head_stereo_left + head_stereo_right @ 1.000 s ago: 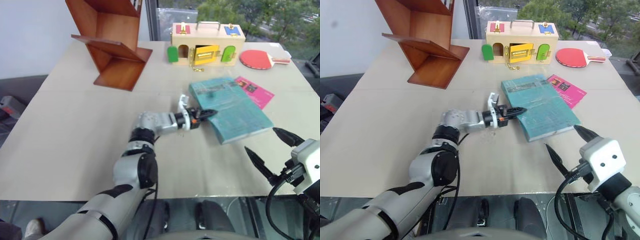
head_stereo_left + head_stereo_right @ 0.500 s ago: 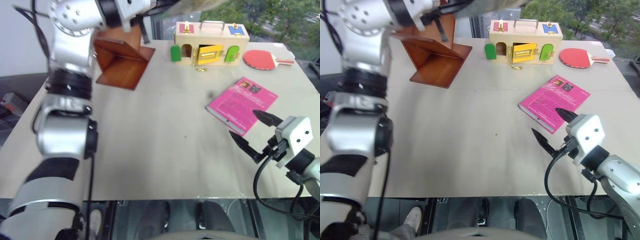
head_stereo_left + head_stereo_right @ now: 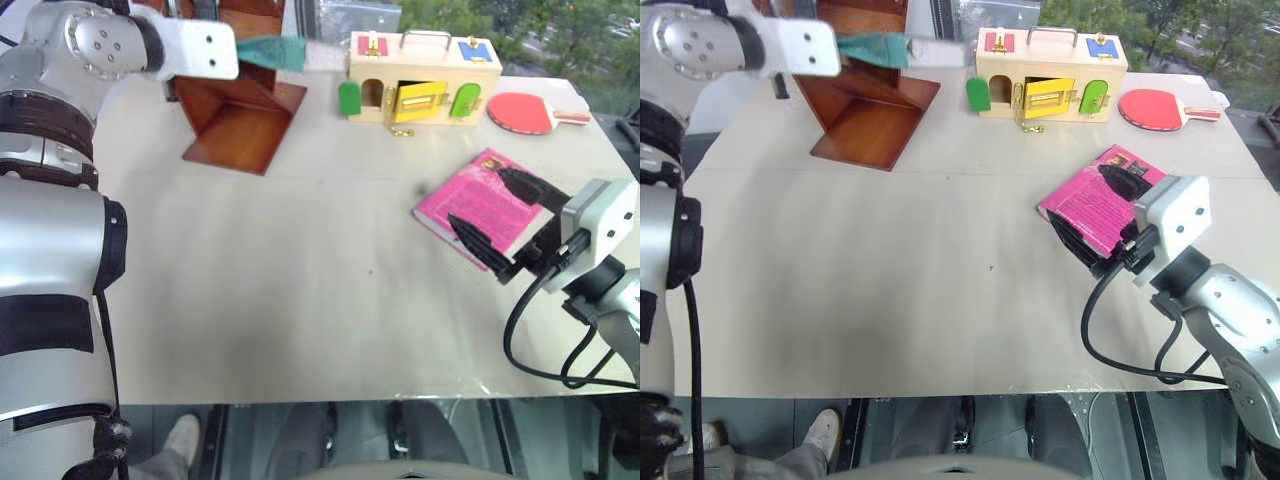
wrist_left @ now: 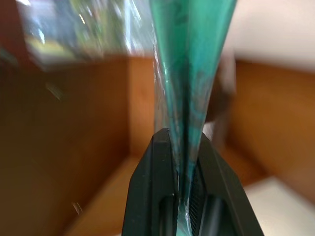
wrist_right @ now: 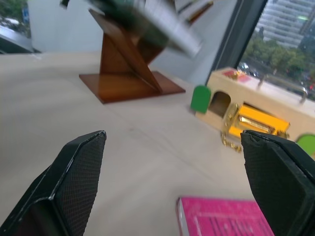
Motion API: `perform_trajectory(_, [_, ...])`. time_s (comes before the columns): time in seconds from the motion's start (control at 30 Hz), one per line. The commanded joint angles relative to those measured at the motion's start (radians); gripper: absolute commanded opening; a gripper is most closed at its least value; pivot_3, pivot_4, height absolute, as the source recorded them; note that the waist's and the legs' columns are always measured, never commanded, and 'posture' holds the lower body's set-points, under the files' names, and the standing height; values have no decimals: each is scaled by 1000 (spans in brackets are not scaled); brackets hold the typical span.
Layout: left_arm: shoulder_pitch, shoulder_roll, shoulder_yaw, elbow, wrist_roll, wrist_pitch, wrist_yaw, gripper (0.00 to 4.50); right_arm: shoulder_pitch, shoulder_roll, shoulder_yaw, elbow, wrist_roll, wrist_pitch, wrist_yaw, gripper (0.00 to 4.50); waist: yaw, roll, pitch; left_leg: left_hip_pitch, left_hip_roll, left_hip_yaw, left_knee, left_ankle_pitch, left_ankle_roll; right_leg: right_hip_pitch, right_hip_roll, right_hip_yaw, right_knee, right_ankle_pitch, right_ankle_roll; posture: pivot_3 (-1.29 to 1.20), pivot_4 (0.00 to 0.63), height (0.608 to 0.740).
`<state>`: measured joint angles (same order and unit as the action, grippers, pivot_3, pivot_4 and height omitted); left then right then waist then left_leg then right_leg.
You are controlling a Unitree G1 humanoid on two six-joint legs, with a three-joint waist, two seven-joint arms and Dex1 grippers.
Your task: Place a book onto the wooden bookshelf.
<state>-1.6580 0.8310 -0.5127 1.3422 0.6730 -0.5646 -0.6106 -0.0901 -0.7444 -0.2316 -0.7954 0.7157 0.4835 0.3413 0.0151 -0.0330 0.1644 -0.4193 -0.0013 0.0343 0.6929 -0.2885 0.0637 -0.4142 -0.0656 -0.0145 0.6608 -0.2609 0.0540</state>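
The teal book hangs level in the air at the far left, its free end reaching toward the pale box. My left gripper is shut on the book's edge. The reddish-brown wooden bookshelf stands right behind and below the book, and its boards are close behind in the left wrist view. At the right, my right gripper hovers open over a pink book, with nothing between its fingers.
A magenta-pink book lies on the table under the right gripper. A pale wooden box with coloured doors and a red paddle sit along the far edge. The table's middle is bare.
The left arm has lifted the teal book off the table, uncovering the pink one, and carried it up to the shelf. The right gripper rose and moved forward over the pink book.
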Motion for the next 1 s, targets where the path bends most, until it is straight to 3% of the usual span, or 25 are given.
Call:
perform_trajectory(0.03, [-69, 19, -5, 9, 37, 29, 45, 50, -43, -9, -32, -38, 14, 19, -7, 4500, -2, -2, 1, 0, 0, 0, 0, 0, 0, 0, 0, 0, 0, 0, 0, 0, 150, 740])
perform_trajectory(0.47, [-45, 43, -5, 37, 93, 46, 82, 50, -249, 9, 31, 11, -1, 29, 53, 4500, -4, -2, 2, 0, 1, 0, 5, 0, 0, 0, 0, 0, 2, 0, 0, 0, 150, 740])
perform_trajectory(0.6, [-41, 61, 10, 39, 81, 58, 59, 1487, -272, 18, 42, 31, -2, 29, 69, 4500, -7, -2, 2, 0, 1, 1, 6, 0, 1, 0, 0, 0, 3, 0, 0, 0, 150, 740])
perform_trajectory(0.77, [-26, 93, 43, 33, 51, 36, 58, 3907, -275, 19, 43, 53, -7, 24, 100, 4500, -10, -2, 2, 0, 1, 0, 6, 0, 1, 0, 0, 0, 4, 0, 0, 0, 150, 740])
perform_trajectory(0.93, [18, 146, 129, 11, -40, -83, 46, 3907, -272, 14, 38, 78, -12, 20, 135, 4500, -10, -2, 2, 0, 1, 1, 8, 0, 1, 0, 0, 0, 5, 0, 0, 0, 150, 740])
perform_trajectory(0.97, [32, 150, 174, 6, -93, -119, 9, 3907, -267, 10, 35, 80, -18, 18, 142, 4500, -10, -2, 2, 0, 1, 0, 8, 0, 1, 0, -1, 0, 5, 0, 0, 0, 150, 740])
perform_trajectory(1.0, [54, 135, 284, -1, -234, -132, -135, 3907, -255, 4, 31, 82, -31, 16, 148, 4500, -9, -2, 2, 0, 1, 1, 8, 0, 1, 0, -1, 0, 5, 0, 0, 0, 150, 740])
